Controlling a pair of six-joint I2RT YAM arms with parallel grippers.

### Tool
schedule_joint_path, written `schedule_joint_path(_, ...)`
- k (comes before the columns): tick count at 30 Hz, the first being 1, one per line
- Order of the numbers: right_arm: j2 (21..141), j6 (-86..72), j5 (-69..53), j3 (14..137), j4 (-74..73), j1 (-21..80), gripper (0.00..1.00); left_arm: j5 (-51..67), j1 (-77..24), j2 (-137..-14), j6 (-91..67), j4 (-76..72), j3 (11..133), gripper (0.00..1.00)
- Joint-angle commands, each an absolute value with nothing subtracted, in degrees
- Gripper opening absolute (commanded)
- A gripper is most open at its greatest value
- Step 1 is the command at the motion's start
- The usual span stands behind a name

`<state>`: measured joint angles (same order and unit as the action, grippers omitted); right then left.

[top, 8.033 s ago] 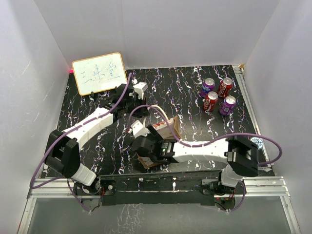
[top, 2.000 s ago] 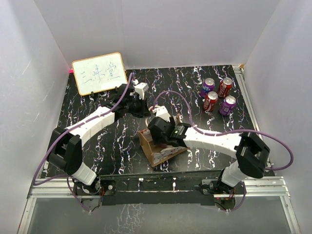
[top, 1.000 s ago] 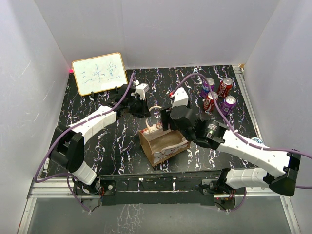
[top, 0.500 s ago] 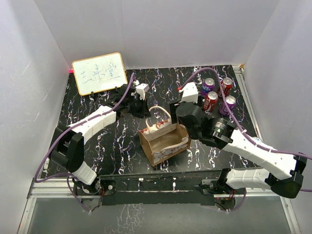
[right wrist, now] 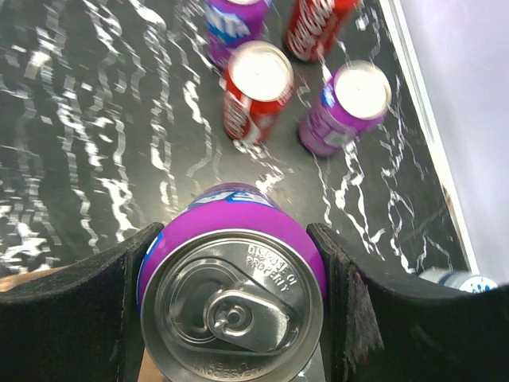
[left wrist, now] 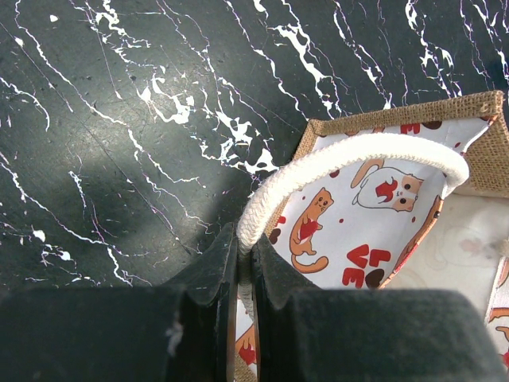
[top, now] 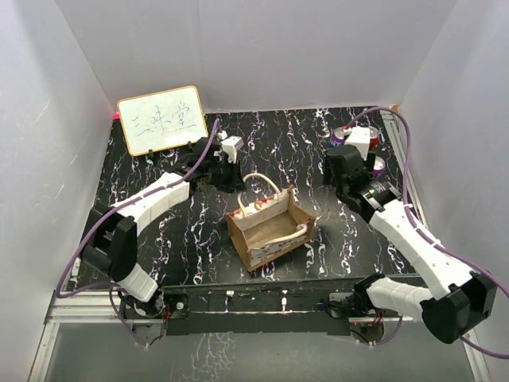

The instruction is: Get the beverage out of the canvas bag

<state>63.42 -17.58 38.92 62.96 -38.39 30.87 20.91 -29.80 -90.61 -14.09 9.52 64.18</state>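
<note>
Up at 2 o'clock from the bag, the right gripper squeezes a purple can from both sides, well away from the bag. From above, the arm hides that can and most of the four cans on the table below, and two of them are blurry and cut off in the wrist view. At 11 o'clock the left gripper is pinched tight on a white handle; the bag stands upright mid-table, mouth open, showing its brown inside.
</note>
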Motion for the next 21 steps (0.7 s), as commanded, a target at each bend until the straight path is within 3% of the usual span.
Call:
schedule_joint_path(1, 61.01, -18.74, 30.98, 59.71, -30.21, 23.42, 0.08, 21.01, -29.97, -88.84, -13.71, 10.87, 65.74, 0.0)
schedule_joint_path(21, 69.47, -20.52, 22.57, 48.12, -19.32, 8.3, 0.08, 21.76, -29.95, -88.54, -13.97, 10.63, 65.74, 0.0)
